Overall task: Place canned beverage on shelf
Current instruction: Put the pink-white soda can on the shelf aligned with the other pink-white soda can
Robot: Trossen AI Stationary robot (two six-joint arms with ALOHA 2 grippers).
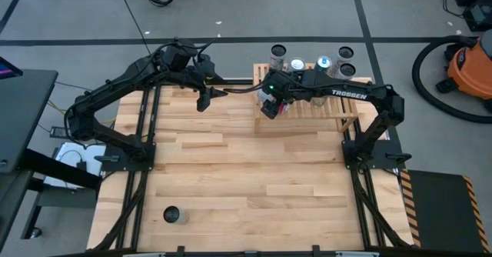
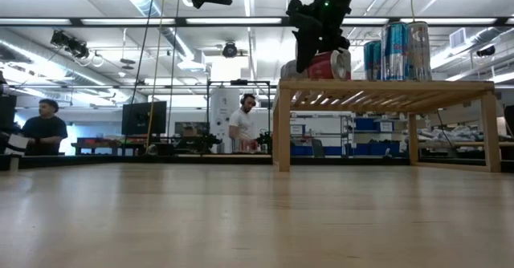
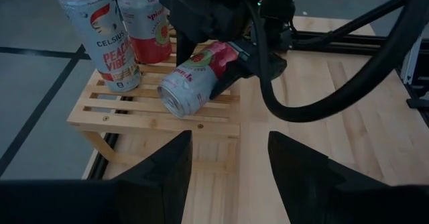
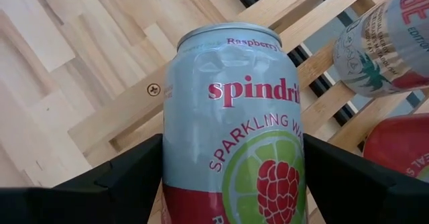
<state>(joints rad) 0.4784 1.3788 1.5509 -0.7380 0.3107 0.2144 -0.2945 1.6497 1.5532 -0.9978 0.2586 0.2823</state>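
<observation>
the raspberry can (image 4: pixel 231 130) sits between the fingers of the right tool (image 1: pixel 270 103), which spans its body at near full spread, a finger on either flank, over the left end of the shelf (image 1: pixel 342 107) near the tabletop's far edge. in the left wrist view the can (image 3: pixel 194 80) lies tilted well off upright, its top end resting on or just above the slats near the shelf's front rail; whether it bears weight there i cannot tell. judging by its look, it is a thin-walled aluminium drink can, stiff enough along its length but easy to dent across the middle if squeezed hard, and smooth and glossy, so it may slip or roll in a light grip; if full it has some heft and its liquid shifts as it tips. the mid-body hold across the round wall looks the sensible place, since the rims are too narrow to pinch. the can is pale silver-blue at its top end, red at its base, with a raspberry-and-lime emblem and sparkling water lettering. other cans (image 3: pixel 100 36) stand upright just beside it on the shelf, close enough to be knocked. the left tool (image 1: pixel 203 97) hangs half open and empty over the tabletop's far edge, left of the shelf. one lone can (image 1: pixel 172 215) stands near the tabletop's near left corner.
</observation>
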